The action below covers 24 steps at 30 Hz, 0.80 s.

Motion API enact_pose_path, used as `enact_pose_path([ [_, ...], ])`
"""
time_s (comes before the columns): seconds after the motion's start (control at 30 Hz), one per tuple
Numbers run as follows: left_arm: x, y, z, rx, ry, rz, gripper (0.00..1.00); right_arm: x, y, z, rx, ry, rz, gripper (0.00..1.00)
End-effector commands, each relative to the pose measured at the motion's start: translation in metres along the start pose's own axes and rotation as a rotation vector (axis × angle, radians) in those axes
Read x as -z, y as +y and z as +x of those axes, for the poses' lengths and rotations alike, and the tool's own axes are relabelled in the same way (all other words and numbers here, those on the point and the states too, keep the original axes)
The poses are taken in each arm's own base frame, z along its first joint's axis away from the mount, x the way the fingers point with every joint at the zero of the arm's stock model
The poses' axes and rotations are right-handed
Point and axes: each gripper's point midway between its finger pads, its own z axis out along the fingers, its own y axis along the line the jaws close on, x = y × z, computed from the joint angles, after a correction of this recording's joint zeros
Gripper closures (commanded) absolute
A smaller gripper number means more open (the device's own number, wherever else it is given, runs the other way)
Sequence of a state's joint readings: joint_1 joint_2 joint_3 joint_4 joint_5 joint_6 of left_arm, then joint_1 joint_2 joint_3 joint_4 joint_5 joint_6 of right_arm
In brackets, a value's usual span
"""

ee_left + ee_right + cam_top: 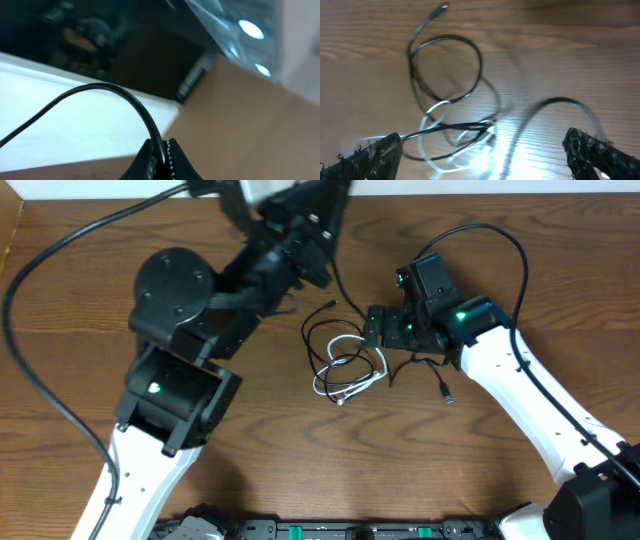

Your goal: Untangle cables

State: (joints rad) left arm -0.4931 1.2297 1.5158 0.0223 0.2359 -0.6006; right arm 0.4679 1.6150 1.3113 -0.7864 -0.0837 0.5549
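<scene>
A small tangle of cables lies mid-table: a black loop (328,340) with a white cable (350,377) curled under it. A second black cable (440,380) trails off to the right and ends in a plug. My left gripper (318,245) is raised at the far centre, shut on a thin black cable (125,97) that arcs out from between its jaws (161,152). My right gripper (385,328) stands open at the right edge of the tangle. In the right wrist view the black loop (445,70) and the white cable (432,150) lie between and ahead of its fingers (375,155).
A thick black arm wire (60,250) sweeps over the table's left side. Another arm wire (500,240) loops above the right arm. The table's far edge meets a white wall (60,100). A black rail (320,530) runs along the near edge.
</scene>
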Motion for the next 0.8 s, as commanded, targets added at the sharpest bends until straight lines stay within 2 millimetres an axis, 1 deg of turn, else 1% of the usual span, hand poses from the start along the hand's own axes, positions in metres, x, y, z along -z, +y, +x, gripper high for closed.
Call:
enact_pose_path([
  [0.0,0.015,0.018,-0.044,0.142,-0.196,-0.115,0.93,-0.017,-0.024,0.004,0.009,-0.008,0.112,0.01],
  [0.03,0.017,0.016,-0.051,0.159,-0.224,-0.106,0.93,-0.021,-0.025,0.005,0.007,-0.004,0.112,0.01],
  [0.1,0.019,0.010,-0.061,0.160,-0.261,-0.080,0.93,-0.030,-0.019,0.010,0.004,0.028,0.067,0.01],
  [0.17,0.020,0.009,-0.063,0.159,-0.268,-0.073,0.93,-0.034,-0.006,0.015,0.016,0.061,-0.004,0.01],
  [0.23,0.018,0.013,-0.058,0.160,-0.252,-0.089,0.92,-0.033,0.009,0.016,0.089,0.076,-0.093,0.01],
  [0.3,0.017,0.023,-0.049,0.163,-0.218,-0.135,0.92,-0.029,0.019,0.015,0.148,0.074,-0.147,0.01],
  [0.43,0.015,0.048,-0.032,0.172,-0.175,-0.245,0.93,-0.017,0.024,0.001,0.140,0.027,-0.190,0.01],
  [0.53,0.013,0.052,-0.028,0.173,-0.165,-0.254,0.93,-0.007,0.036,-0.009,0.137,0.001,-0.290,0.01],
  [0.63,0.012,0.053,-0.027,0.173,-0.161,-0.257,0.92,0.005,0.057,-0.013,0.151,0.003,-0.443,0.01],
  [0.7,0.011,0.055,-0.025,0.174,-0.153,-0.266,0.93,0.010,0.068,-0.011,0.163,0.020,-0.516,0.01],
  [0.77,0.009,0.059,-0.020,0.175,-0.138,-0.279,0.93,0.012,0.076,-0.003,0.174,0.046,-0.545,0.01],
])
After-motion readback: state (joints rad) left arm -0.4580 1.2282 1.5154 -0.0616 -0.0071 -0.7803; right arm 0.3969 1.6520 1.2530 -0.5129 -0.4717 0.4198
